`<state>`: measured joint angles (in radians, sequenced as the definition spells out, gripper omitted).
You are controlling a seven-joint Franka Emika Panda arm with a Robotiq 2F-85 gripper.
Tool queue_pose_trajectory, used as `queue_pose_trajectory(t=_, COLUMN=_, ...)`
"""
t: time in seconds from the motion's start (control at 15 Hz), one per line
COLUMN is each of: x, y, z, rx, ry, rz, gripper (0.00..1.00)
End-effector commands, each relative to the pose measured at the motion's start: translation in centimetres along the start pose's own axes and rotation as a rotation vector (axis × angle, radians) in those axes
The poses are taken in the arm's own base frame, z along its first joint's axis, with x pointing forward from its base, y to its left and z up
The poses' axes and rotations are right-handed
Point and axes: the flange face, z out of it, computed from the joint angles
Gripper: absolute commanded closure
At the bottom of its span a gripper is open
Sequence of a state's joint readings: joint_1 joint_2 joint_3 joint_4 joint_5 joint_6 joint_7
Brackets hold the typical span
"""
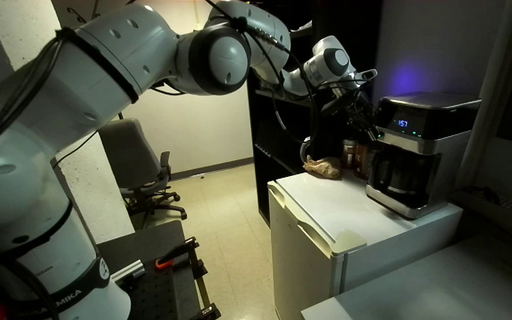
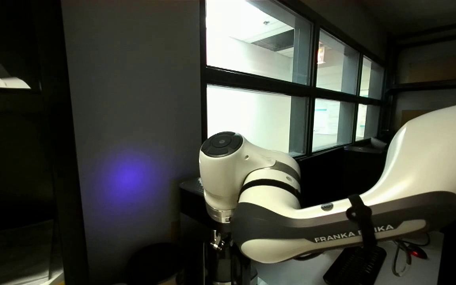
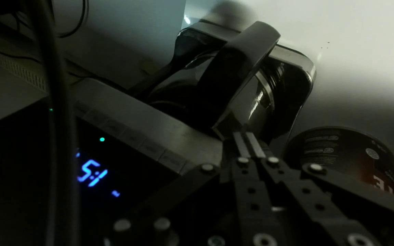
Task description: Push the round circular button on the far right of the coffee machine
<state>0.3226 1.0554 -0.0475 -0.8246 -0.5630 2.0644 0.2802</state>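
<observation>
The silver-and-black coffee machine (image 1: 454, 164) stands on a small white fridge. Its dark control panel (image 1: 425, 118) shows a lit blue clock and small green lights. The wrist view shows the panel (image 3: 19, 160), a silver strip with rectangular buttons (image 3: 149, 148), and the carafe (image 3: 258, 95) with its thick handle. I cannot make out a round button. My gripper (image 1: 374, 134) is at the left end of the machine's front, close to the silver strip; contact cannot be told. In the wrist view its fingertips (image 3: 248, 135) are together with only a thin gap and nothing between them.
A dark canister (image 3: 340, 157) stands beside the machine, near the gripper. Jars (image 1: 362, 160) and a crumpled brown bag (image 1: 322, 167) sit on the fridge top (image 1: 322, 200). A black shelf (image 1: 278, 133) stands behind. A cable (image 3: 62, 153) crosses the wrist view.
</observation>
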Motion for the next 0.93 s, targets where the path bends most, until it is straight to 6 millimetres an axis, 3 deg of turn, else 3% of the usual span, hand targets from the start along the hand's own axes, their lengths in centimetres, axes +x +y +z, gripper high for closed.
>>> queue_pose_trajectory(t=0.0, x=0.7, y=-0.2, z=-0.9, rx=-0.019, ry=0.067, rz=-0.002, gripper=1.0)
queue_pose_trajectory(t=0.47, x=0.4, y=-0.4, z=-0.8, rx=-0.009, ry=0.045, rz=-0.02, gripper=1.0)
queue_pose_trajectory(t=0.87, x=-2.6, y=-0.7, z=-0.9, rx=-0.005, ry=-0.101, rz=-0.069, gripper=1.0)
